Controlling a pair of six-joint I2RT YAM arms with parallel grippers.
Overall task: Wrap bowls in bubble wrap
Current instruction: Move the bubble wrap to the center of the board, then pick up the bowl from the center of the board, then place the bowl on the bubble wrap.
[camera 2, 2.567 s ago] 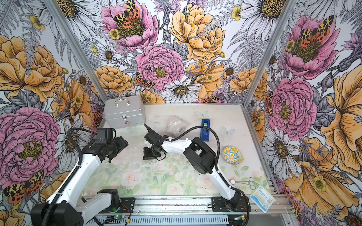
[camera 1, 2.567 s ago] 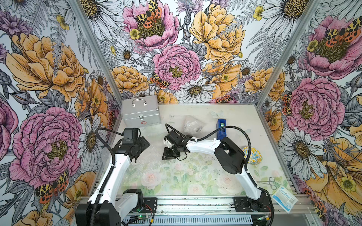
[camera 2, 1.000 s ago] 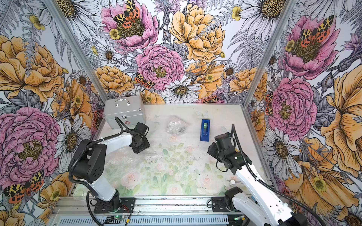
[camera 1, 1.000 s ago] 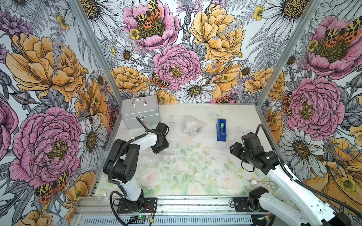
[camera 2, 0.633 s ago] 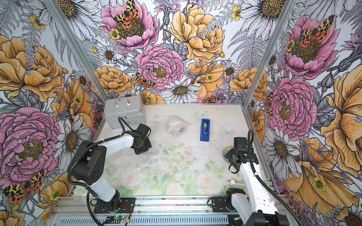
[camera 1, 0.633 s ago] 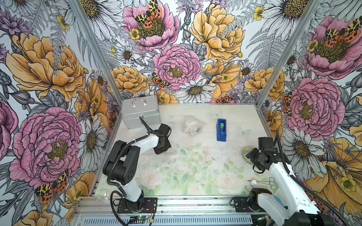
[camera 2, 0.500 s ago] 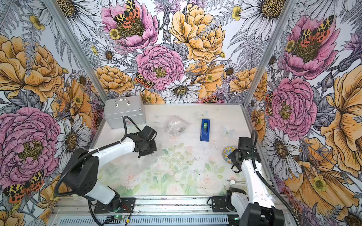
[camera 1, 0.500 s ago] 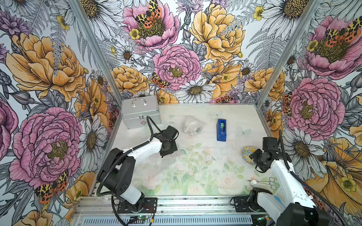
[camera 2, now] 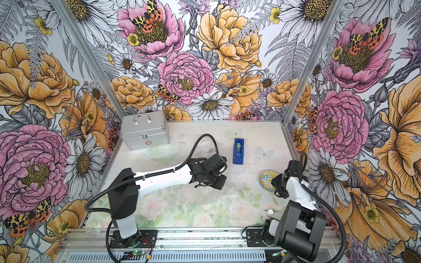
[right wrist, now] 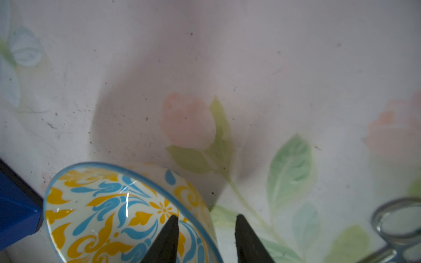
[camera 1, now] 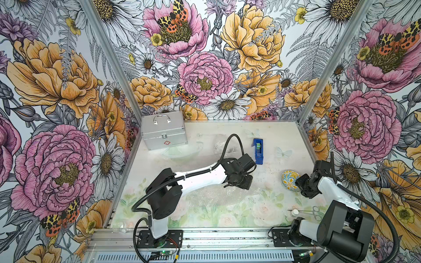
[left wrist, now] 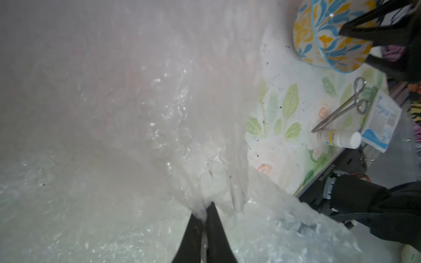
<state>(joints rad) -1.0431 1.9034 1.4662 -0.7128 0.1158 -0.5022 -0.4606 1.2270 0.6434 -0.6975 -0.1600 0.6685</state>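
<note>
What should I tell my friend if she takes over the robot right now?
Left gripper: shut, pinching the bubble wrap sheet spread mid-table.
Right gripper: open, astride the rim of the tilted bowl by the right edge.
Done: nothing certain; a crumpled bundle sits at the back, contents unclear.
To do: grip bowl, set it on the sheet, fold wrap over.

Right pincer (right wrist: 206, 216) fingers apart, straddling bowl (right wrist: 102, 205) rim.
</note>
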